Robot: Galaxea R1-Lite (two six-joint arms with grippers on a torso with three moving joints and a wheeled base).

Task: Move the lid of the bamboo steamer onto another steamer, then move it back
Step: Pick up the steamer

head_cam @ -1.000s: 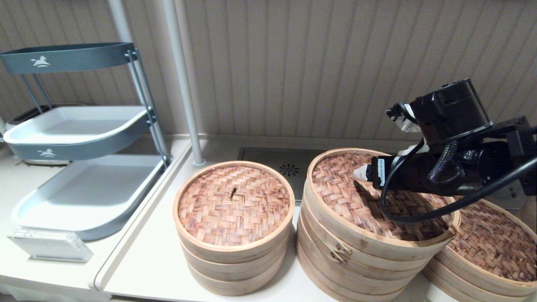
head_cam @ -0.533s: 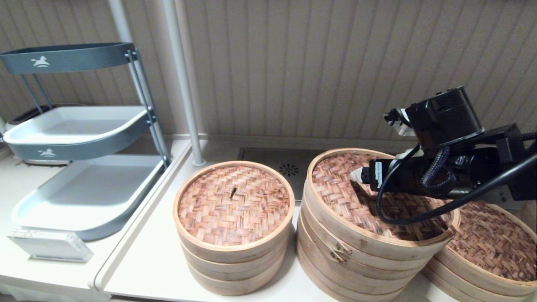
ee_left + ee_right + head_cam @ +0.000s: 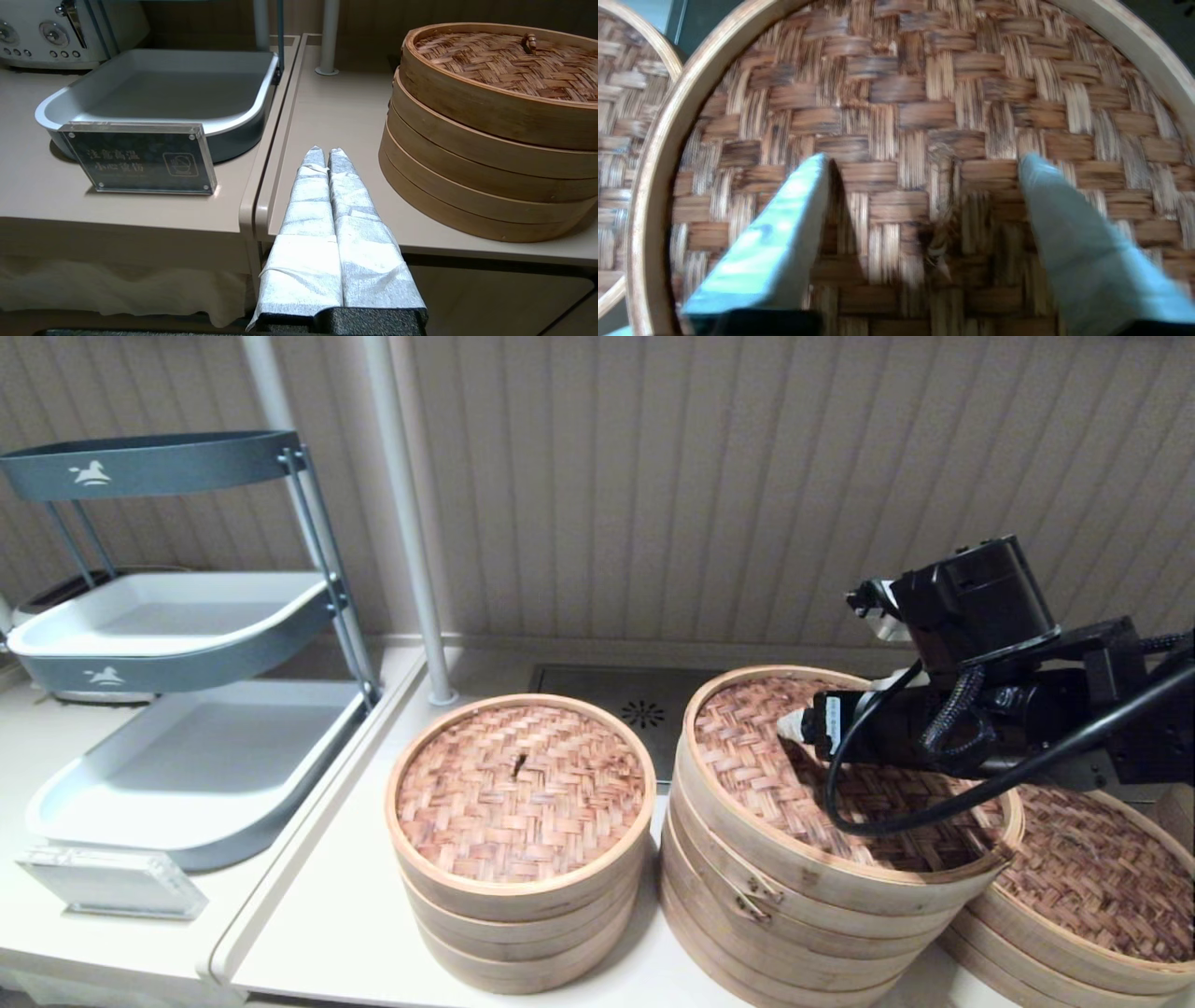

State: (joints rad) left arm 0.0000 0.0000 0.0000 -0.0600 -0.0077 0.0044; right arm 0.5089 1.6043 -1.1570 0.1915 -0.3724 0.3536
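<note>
The right end effector (image 3: 924,163) hangs low over the woven top of the bamboo steamer lid (image 3: 784,784), its two wrapped fingers (image 3: 784,242) spread wide apart, one on either side of the small centre loop (image 3: 941,242). Whether the tips touch the weave cannot be told. The lid sits on the taller wide stack with the metal clasp (image 3: 758,893), in the middle of the worktop (image 3: 317,933). Just to that stack's right, the low, wide steamer (image 3: 1102,896) with the darker woven top stands partly behind the arm. To the left stands a narrower three-tier stack (image 3: 520,793), near the wide stack but apart from it. The left end effector (image 3: 325,151) is parked low at the worktop's front edge, fingers pressed together and holding nothing, beside a small acrylic sign (image 3: 138,157) and a grey tray (image 3: 154,88)
</note>
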